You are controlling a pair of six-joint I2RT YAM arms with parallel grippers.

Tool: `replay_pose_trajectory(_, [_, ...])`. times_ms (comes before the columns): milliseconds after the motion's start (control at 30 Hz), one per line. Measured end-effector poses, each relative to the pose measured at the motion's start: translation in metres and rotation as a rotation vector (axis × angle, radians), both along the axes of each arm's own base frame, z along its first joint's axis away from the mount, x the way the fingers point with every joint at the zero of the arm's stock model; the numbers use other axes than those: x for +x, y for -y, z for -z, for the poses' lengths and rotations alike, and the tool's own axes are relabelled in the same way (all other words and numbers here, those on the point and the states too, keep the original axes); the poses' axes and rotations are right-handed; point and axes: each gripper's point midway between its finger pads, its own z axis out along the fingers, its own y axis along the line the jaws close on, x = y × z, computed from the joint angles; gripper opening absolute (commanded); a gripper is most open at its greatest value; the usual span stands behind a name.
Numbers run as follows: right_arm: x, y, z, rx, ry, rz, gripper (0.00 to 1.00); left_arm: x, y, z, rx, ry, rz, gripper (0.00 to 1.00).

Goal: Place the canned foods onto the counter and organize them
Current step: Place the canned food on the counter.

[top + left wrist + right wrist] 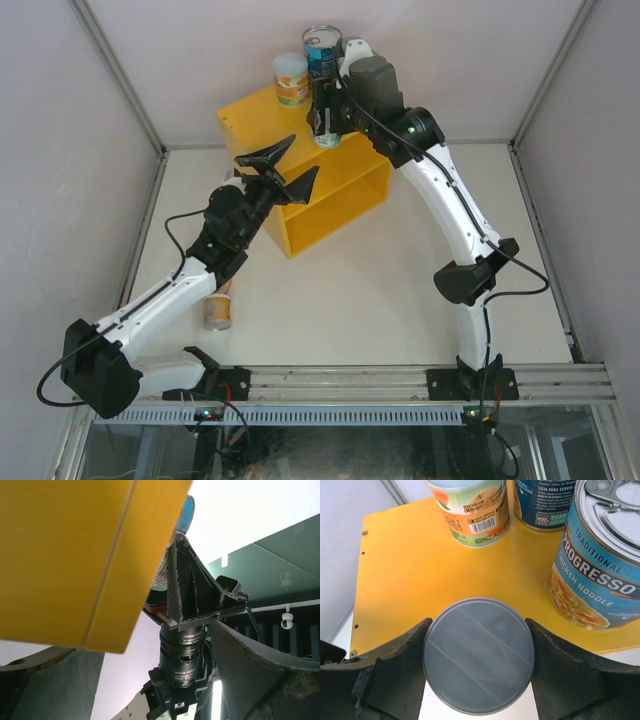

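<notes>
counting what stands on the counter (405,565), most of the visible job looks done. an orange-labelled can (291,80) and two blue-labelled cans, a progresso soup can (600,580) and a second blue can (542,502) behind it, stand upright on the yellow top, close together at the far side.

the right end effector (326,122) is over the top's front edge, its fingers pressed to either side of a small pale-lidded can (479,655), so it is gripping that can. the can is upright just beside the progresso can. whether its base is on the top i cannot tell, and part of the lid overhangs the edge, so it reads as a placement in hand, not finished.

the left end effector (305,155) hangs by the counter's open front with its jaws spread and nothing between them.

one more can (218,310) is on the table (380,300), partly hidden by the left arm and well apart from the counter. it is left to collect. no flat oval tins show in any view.
</notes>
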Motion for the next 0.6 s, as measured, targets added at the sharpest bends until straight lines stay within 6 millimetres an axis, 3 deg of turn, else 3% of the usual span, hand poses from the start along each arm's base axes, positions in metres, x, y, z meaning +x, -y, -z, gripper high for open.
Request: replay_pose_trajectory(600, [0.029, -0.011, 0.002, -0.017, 0.096, 0.008, 0.42, 0.008, 0.0, 0.005, -0.005, -0.007, 0.029, 0.86])
